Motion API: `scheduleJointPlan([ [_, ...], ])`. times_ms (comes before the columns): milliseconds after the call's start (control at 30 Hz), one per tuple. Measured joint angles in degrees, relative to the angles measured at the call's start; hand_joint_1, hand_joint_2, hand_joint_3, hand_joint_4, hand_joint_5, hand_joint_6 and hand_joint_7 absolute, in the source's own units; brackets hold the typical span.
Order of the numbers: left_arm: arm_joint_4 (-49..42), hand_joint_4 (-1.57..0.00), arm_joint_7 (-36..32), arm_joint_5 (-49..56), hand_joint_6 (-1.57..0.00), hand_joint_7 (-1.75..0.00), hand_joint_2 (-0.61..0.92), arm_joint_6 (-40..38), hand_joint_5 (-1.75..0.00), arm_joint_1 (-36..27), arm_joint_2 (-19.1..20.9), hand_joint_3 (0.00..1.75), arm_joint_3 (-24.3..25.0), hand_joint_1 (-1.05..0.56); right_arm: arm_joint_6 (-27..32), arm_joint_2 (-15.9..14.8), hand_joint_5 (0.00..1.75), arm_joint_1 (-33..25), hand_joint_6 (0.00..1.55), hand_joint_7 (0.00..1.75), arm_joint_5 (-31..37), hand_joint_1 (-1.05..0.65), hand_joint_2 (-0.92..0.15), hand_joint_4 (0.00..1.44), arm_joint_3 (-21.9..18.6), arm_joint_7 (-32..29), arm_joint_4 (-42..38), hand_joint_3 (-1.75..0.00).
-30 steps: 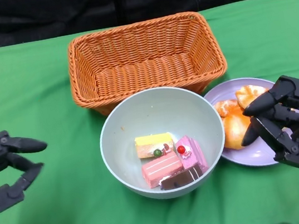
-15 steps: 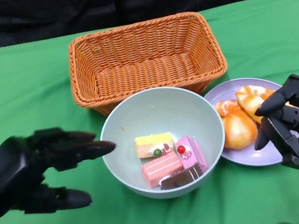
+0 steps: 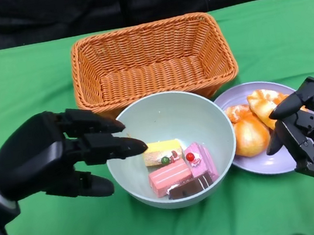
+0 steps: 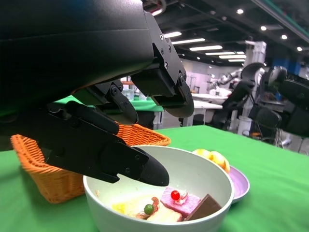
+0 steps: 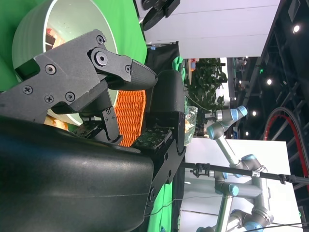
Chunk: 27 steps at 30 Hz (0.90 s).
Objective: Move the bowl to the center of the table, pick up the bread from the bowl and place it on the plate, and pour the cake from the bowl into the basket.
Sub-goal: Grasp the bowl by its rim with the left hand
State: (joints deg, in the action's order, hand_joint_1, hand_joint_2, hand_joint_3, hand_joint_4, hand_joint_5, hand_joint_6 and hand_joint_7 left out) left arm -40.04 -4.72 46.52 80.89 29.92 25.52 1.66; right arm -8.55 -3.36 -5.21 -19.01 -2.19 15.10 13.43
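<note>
Bread (image 3: 256,120) sits on the purple plate (image 3: 276,164) at right, so the pour step is up. Left hand (image 3: 50,154), open and empty, fingers over the left rim of the bowl (image 3: 166,119), centre frame, cakes (image 3: 176,168) inside. Right hand (image 3: 309,130) nearly closed, empty. Next: grip rim, tip toward basket (image 3: 151,59).

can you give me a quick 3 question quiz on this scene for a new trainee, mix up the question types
1. True or false: the basket already holds cake pieces.
2. Multiple choice: where is the bread now? A) in the bowl B) on the purple plate C) in the basket
3. Short answer: which hand reaches over the rim of the bowl, and is it holding anything?

Key
1. False: the basket is empty and the cake pieces lie in the bowl.
2. B
3. The left hand; its fingers are spread over the bowl's rim and hold nothing. The right hand is nearly closed beside the plate.
</note>
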Motion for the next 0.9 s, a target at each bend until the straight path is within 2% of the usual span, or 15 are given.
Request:
scheduleJointPlan([
  [167, -3.09, -0.87, -5.77, 5.69, -0.8, -0.02, 0.92, 0.09, -0.09, 2.85, 2.03, 0.03, -5.32, -0.47, 0.27, 0.28, 1.57, -0.07, 0.7, 1.19, 0.99, -0.14, -0.61, 0.68, 0.02, -0.9, 0.06, -0.85],
  [267, -4.65, -0.93, -10.5, 9.53, -0.85, -0.04, 0.87, -0.02, -0.1, 5.29, 3.08, 0.0, -8.68, -0.43, 0.35, 0.48, 1.57, -0.14, 0.69, 1.18, 1.33, -0.14, -0.61, 0.68, 0.05, -1.06, 0.06, -0.85],
  [433, -6.36, -1.03, -19.47, 15.54, -0.96, -0.05, 0.89, -1.77, -0.09, 8.1, 3.77, 0.01, -15.49, -0.42, 0.37, 0.57, 1.58, -0.31, 0.69, 1.19, 1.77, -0.15, -0.62, 0.66, 0.14, -1.05, 0.11, -0.83],
  [633, -8.6, -1.04, -28.59, 20.26, -0.99, -0.03, 0.89, -4.79, -0.06, 12.27, 5.15, 0.0, -23.4, -0.41, 0.52, 0.79, 1.59, -0.52, 0.68, 1.22, 2.24, -0.16, -0.62, 0.66, 0.37, -1.11, 0.15, -0.83],
  [900, -9.09, -1.06, -39.59, 25.05, -1.0, -0.02, 0.88, -11.77, -0.05, 13.64, 5.73, 0.0, -33.0, -0.39, 0.48, 1.02, 1.57, -0.54, 0.67, 1.23, 3.08, -0.14, -0.61, 0.66, 0.4, -1.2, 0.14, -0.85],
])
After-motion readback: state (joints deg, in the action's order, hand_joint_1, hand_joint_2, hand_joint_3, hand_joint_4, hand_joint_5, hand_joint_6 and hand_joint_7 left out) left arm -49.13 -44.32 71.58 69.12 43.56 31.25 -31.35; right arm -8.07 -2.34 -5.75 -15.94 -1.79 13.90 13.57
